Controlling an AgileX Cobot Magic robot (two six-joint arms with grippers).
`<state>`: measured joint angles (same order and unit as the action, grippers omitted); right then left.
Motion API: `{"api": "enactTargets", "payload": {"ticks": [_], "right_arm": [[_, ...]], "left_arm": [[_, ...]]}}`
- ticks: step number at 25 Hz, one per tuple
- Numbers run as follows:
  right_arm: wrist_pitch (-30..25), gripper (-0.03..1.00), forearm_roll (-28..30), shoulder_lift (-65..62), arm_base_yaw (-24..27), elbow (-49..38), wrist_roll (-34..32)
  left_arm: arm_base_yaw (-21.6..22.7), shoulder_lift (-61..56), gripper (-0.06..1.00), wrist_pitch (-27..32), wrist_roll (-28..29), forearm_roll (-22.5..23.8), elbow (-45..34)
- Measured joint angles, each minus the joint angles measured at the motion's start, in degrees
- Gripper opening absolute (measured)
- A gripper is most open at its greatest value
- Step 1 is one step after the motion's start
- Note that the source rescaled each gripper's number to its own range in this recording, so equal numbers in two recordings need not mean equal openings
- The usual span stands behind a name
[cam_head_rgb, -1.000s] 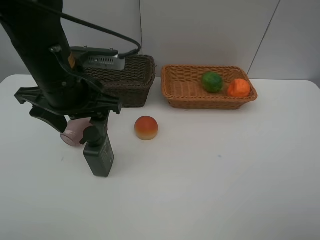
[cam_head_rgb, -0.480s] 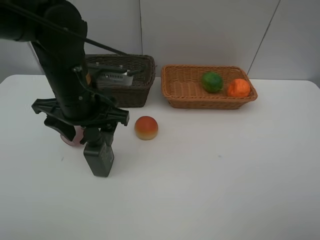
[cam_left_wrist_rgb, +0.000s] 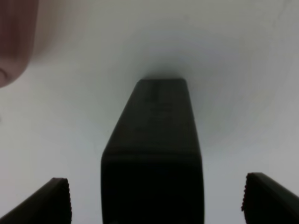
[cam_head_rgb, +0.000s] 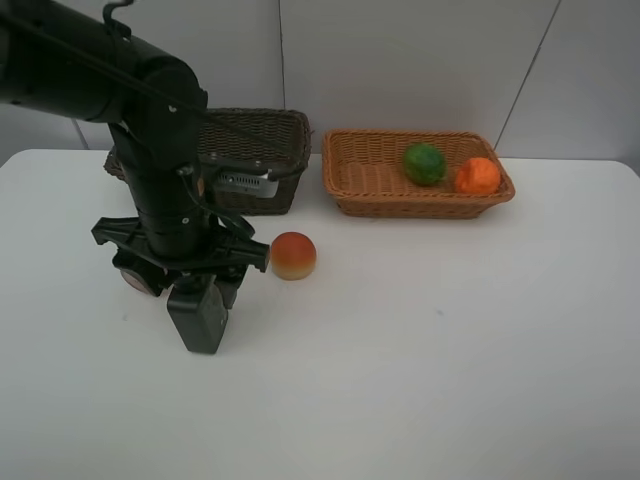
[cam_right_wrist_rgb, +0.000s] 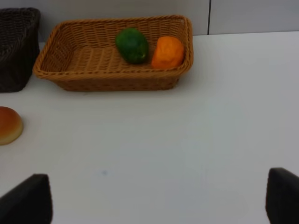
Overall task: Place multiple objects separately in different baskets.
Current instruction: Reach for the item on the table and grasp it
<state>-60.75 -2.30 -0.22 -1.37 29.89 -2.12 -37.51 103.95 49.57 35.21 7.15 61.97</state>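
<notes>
The left gripper point(cam_left_wrist_rgb: 158, 201) hangs right over the dark pump bottle point(cam_head_rgb: 197, 316) on the 9 o'clock side of the table point(cam_head_rgb: 450, 380), jaws released and spread wide, one fingertip on either side of the bottle with white tabletop showing in both gaps; the bottle stands on the table, gripped by nothing; the translucent pink cup point(cam_head_rgb: 134, 279) lies just beside it at its 10 o'clock, largely hidden behind the arm point(cam_head_rgb: 165, 190); the red-orange peach point(cam_head_rgb: 293, 255) sits near, at the bottle's 2 o'clock, apart from bottle and gripper alike; the dark brown basket point(cam_head_rgb: 268, 160) stands at the bottle's 12 o'clock by the table's far edge, partly behind the arm; just beside it, at its 3 o'clock, the light orange-brown basket point(cam_head_rgb: 370, 180) holds the green oval fruit point(cam_head_rgb: 425, 163) and the orange point(cam_head_rgb: 478, 176) side by side at its right end; bare tabletop runs from the peach toward 3 and 5 o'clock, out to the right and near edges; the right gripper point(cam_right_wrist_rgb: 155, 200), seen only from its own wrist, is likewise released, fingertips wide apart above bare table, holding nothing.
</notes>
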Motion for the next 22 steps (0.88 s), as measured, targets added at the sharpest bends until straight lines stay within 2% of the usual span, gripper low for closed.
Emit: {"api": "enactTargets", "payload": {"ticks": [13, 15, 17, 18, 19, 22], "right_arm": [[0.0, 1.0, 0.0, 0.0, 0.0, 0.0, 0.0], [0.0, 1.0, 0.0, 0.0, 0.0, 0.0, 0.0], [0.0, 1.0, 0.0, 0.0, 0.0, 0.0, 0.0], [0.0, 1.0, 0.1, 0.0, 0.0, 0.0, 0.0], [0.0, 1.0, 0.1, 0.0, 0.0, 0.0, 0.0], [0.0, 1.0, 0.1, 0.0, 0.0, 0.0, 0.0]], "left_arm": [[0.1, 2.4, 0.91, -0.4, 0.0, -1.1, -0.2], [0.1, 2.4, 0.88, -0.4, 0.0, -1.1, -0.2], [0.1, 2.4, 0.78, -0.4, 0.0, -1.1, -0.2], [0.1, 2.4, 0.67, -0.4, 0.0, -1.1, -0.2], [0.1, 2.4, 0.53, -0.4, 0.0, -1.1, -0.2], [0.1, 2.4, 0.0, -0.4, 0.0, -1.1, -0.2]]}}
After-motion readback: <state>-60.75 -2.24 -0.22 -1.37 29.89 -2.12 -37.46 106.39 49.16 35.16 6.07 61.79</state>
